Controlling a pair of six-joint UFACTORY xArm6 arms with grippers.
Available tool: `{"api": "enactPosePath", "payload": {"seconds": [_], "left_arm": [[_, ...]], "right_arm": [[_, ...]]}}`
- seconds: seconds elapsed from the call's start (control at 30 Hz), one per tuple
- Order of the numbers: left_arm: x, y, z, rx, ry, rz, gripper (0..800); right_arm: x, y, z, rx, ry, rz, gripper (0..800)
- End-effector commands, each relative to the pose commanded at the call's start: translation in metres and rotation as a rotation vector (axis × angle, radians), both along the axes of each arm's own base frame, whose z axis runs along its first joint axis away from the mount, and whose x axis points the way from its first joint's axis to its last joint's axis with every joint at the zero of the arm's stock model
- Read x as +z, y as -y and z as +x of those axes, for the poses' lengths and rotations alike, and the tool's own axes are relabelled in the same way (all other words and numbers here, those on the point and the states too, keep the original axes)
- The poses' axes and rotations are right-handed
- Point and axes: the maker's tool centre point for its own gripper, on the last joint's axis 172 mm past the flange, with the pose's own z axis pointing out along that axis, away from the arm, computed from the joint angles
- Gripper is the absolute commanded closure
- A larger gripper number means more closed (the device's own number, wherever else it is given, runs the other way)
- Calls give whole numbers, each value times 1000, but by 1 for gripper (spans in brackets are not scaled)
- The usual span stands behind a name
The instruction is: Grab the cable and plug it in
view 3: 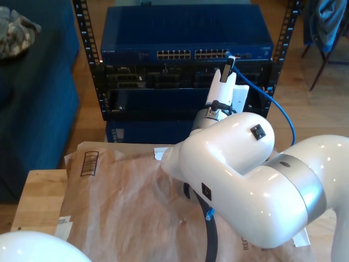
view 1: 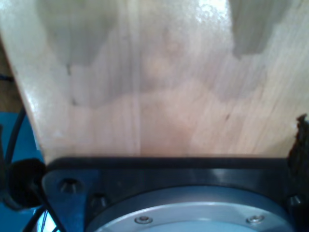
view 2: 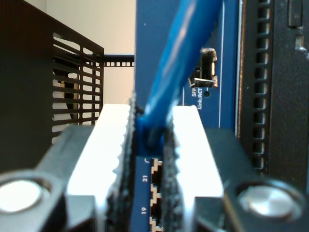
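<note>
First wrist view: my first gripper's black mount and grey flange sit over a pale wooden board [view 1: 159, 96]; its fingers are out of sight, so I cannot tell how far apart they stand. A patch of blue surface shows beside the board.

Second wrist view: my second gripper [view 2: 150, 145] is closed tight on the cable [view 2: 181, 63], the two white ribbed fingers [view 2: 108, 145] pinching its blue boot right at the switch [view 2: 227, 96] face, above the ports marked 19 and 21. The cable runs up and away from the jaws. A black vented rack [view 2: 72, 87] stands beside.

Exterior view: the second gripper [view 3: 228, 68] reaches up to the right end of the switch's [view 3: 185, 33] port row, the cable [view 3: 278, 109] looping down toward the exterior view's right. Brown paper [view 3: 120, 202] covers the table
</note>
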Motion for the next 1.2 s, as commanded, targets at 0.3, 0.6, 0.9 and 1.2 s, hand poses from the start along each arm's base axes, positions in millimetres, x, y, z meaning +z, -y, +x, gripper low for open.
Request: {"api": "enactPosePath", "payload": {"seconds": [0.3,0.6,0.9,1.2], "left_arm": [[0,0,0,0,0,0,0],[0,0,0,0,0,0,0],[0,0,0,0,0,0,0],[0,0,0,0,0,0,0]], "right_arm": [[1,-1,0,2,4,2,800],[-5,-4,8,1,13,9,800],[-5,-2,8,-2,13,9,800],[-3,-5,7,2,16,12,800]]}}
